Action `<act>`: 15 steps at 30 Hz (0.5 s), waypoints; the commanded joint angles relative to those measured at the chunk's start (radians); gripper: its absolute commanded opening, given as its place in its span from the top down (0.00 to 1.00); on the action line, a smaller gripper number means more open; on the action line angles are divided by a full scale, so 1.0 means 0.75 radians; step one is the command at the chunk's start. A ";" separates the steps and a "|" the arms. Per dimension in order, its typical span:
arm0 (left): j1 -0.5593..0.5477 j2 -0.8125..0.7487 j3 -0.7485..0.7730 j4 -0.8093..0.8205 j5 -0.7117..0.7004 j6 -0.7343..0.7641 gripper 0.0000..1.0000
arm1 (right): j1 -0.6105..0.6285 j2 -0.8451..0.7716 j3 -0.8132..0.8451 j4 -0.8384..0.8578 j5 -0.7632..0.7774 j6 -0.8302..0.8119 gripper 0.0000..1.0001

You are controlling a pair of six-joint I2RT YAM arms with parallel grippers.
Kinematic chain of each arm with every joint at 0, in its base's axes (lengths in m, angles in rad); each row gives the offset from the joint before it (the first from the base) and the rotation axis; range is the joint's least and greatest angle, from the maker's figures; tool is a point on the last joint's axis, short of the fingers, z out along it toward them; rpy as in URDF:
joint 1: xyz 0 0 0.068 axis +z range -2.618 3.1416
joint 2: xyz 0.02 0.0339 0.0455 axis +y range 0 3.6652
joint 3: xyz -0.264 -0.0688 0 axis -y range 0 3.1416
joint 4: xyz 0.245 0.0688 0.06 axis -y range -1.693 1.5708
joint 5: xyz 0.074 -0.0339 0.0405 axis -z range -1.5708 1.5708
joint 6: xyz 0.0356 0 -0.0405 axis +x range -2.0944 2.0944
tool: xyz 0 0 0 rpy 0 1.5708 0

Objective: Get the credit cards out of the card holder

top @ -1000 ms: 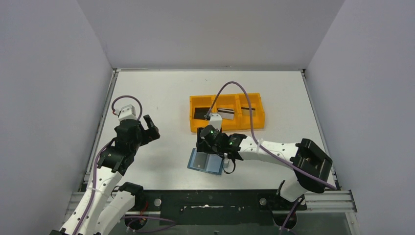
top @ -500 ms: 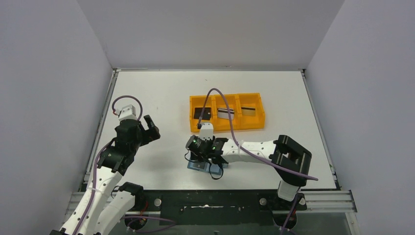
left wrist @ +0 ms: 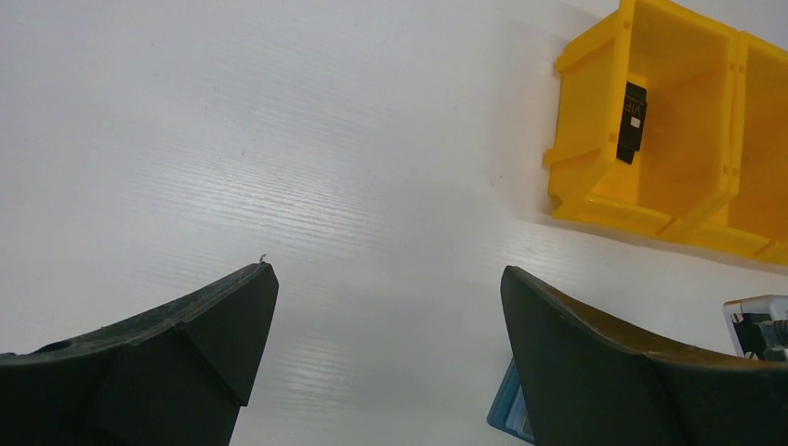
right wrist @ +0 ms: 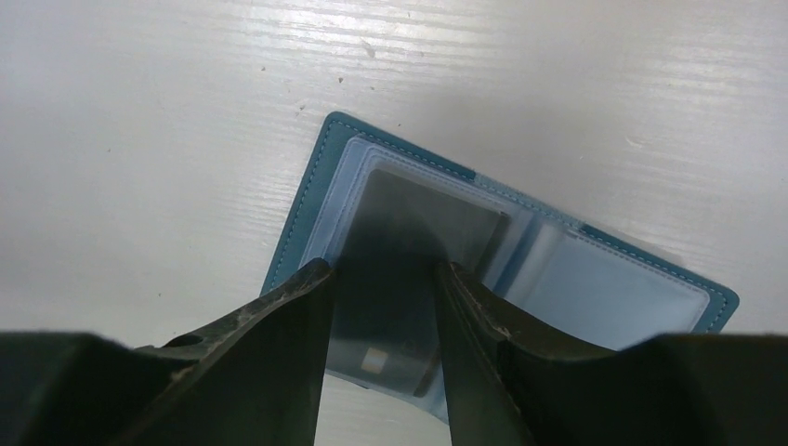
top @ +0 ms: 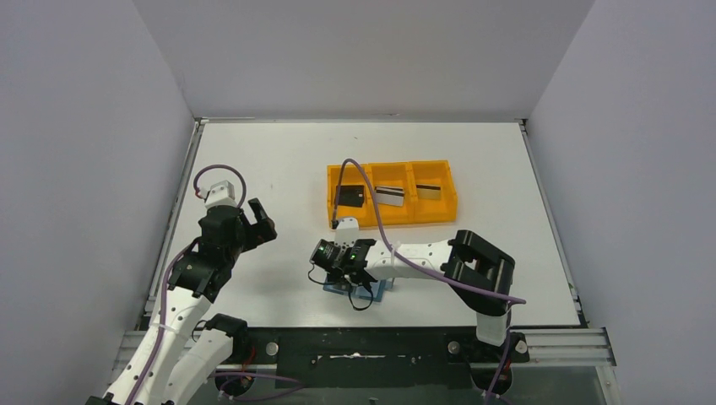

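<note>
Orange three-compartment tray (top: 422, 213) on white table (top: 270, 160); grey walls around.

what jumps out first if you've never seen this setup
The bright orange tray at the far side of the table, with cards in all three compartments. Then the right tool, low over an open teal wallet near the front edge, jaws astride a dark card in its pocket. The left tool hangs open off to the left.

The teal folding card holder (right wrist: 576, 279) looks like stitched leather with glossy clear plastic pockets — the white table (right wrist: 167, 111) is finely ribbed.
</note>
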 commanded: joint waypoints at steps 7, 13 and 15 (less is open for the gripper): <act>0.010 -0.005 0.003 0.055 0.013 0.003 0.07 | 0.006 0.021 0.032 -0.045 0.059 0.032 0.82; 0.010 0.002 0.003 0.057 0.020 0.003 0.07 | 0.011 -0.016 0.023 0.014 0.070 -0.040 1.00; 0.010 0.004 0.004 0.060 0.023 0.005 0.07 | 0.012 -0.049 0.018 0.049 0.068 -0.083 1.00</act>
